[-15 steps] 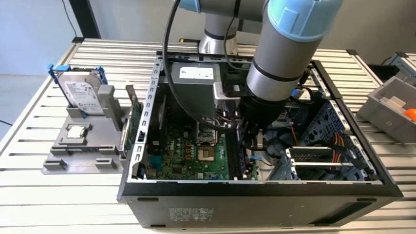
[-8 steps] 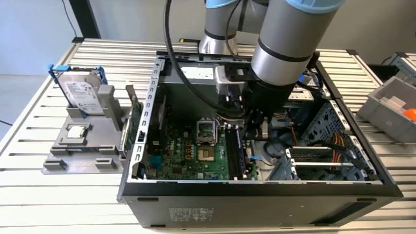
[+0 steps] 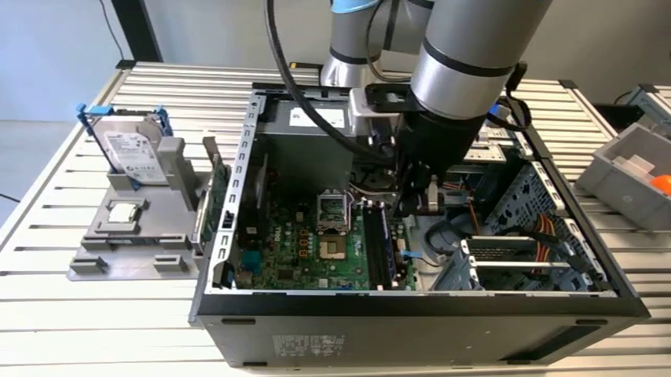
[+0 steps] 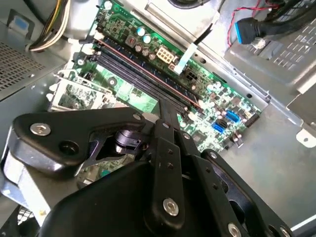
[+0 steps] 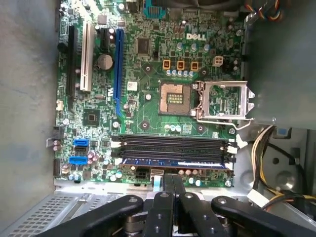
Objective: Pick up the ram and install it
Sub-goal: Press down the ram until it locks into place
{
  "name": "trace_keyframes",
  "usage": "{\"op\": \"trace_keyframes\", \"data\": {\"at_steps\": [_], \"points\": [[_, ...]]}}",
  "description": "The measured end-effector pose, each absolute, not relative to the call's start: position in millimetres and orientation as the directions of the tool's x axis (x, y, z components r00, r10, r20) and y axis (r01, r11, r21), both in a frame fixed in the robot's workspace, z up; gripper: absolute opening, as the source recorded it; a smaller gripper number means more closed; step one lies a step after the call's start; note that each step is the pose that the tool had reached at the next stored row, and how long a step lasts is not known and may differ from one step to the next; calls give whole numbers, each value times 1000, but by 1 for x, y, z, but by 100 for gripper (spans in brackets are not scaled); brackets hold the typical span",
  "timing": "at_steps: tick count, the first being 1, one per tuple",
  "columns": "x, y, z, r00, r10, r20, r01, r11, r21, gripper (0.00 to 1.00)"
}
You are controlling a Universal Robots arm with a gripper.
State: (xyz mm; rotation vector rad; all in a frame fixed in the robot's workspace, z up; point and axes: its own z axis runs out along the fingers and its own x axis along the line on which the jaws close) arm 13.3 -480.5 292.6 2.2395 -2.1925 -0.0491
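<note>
The ram [image 5: 173, 162], a long blue stick, lies along the outermost of the black memory slots [image 5: 173, 145] on the green motherboard [image 5: 148, 113]. In the exterior view the ram [image 3: 379, 247] stands in its slot inside the open computer case [image 3: 419, 302]. My gripper [image 5: 174, 178] hangs just above the middle of the stick, its two black fingers pressed together with nothing between them. In the second wrist view the gripper [image 4: 167, 106] has its tips down at the slot rows [image 4: 133, 74]. My arm reaches into the case from above, the gripper [image 3: 419, 206] near the slots' far end.
A grey holder [image 3: 137, 243] at the exterior view's left carries a hard drive [image 3: 134, 155], a silver processor chip [image 3: 124, 210] and a green card [image 3: 215, 200] on edge. The processor socket [image 5: 173, 96] stands open. Cables [image 5: 266, 158] and a drive cage [image 3: 514, 263] crowd the case. A grey bin [image 3: 629, 169] is on the right.
</note>
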Motion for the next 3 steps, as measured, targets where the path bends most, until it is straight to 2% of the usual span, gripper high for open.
{"op": "trace_keyframes", "data": {"at_steps": [3], "points": [[13, -481, 293, 21, -1000, -17, -999, -21, 29, 0]]}}
